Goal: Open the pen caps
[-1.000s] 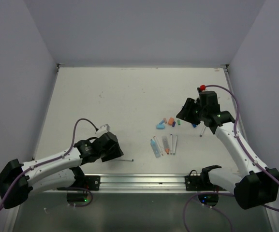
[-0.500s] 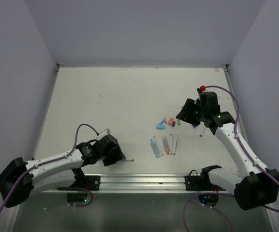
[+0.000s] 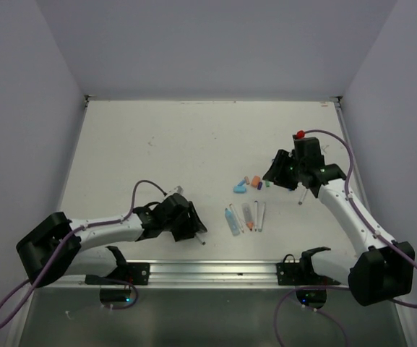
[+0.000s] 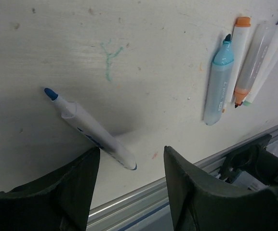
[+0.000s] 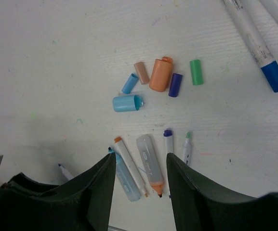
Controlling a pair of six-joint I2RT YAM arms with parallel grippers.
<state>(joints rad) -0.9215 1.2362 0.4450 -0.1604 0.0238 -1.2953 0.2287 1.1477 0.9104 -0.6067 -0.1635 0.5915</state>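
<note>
Hovering my left end effector (image 4: 131,161), opened wide, over a white plastic pen barrel with blue tip (image 4: 88,127); stubby coloured plastic pen caps (image 5: 160,74) lie beneath my right end effector (image 5: 141,159), also wide. Off-centre closing could roll the barrel away.

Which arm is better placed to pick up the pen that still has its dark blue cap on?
Right. That capped pen lies just beside the right gripper; the left gripper is far off, over an uncapped blue-tipped pen.
</note>
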